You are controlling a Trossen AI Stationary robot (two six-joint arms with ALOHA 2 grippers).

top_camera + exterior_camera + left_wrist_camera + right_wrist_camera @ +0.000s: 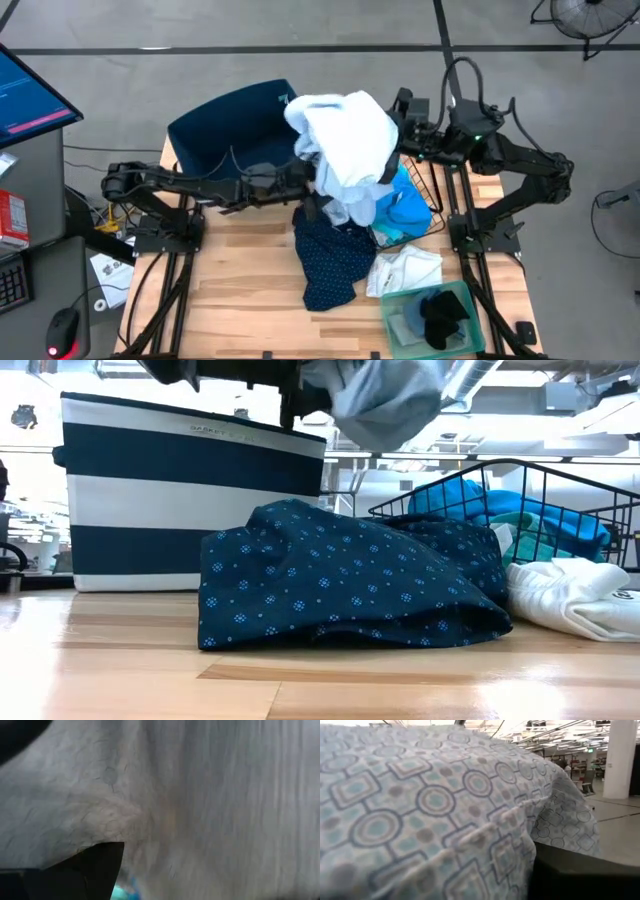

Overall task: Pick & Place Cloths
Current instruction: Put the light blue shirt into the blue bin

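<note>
A pale cloth (342, 138) with a printed ring pattern (420, 805) hangs high above the table's middle, its lower end (385, 402) clear of everything below. My right gripper (398, 140) comes level from the right and is shut on it, and the cloth drapes over it. My left gripper (316, 190) reaches in from the left, close against the cloth's underside (200, 795); I cannot tell whether it touches. A dotted navy cloth (340, 575) lies heaped on the table below, and a white cloth (580, 598) lies to its right. My right gripper holds the pale patterned cloth at its right side (385, 135), coming level from the table's right. The cloth drapes over the fingers and hides the place of contact. The cloth hangs slack below the gripper, lifted clear of the table and of the other cloths.
A navy bin with white stripes (190, 490) stands at the far left. A black wire basket (560, 480) at the right holds turquoise cloths (405, 208). A green tray (470, 335) at the near right holds black and grey cloths. The bare near left of the table (240, 300) shows.
</note>
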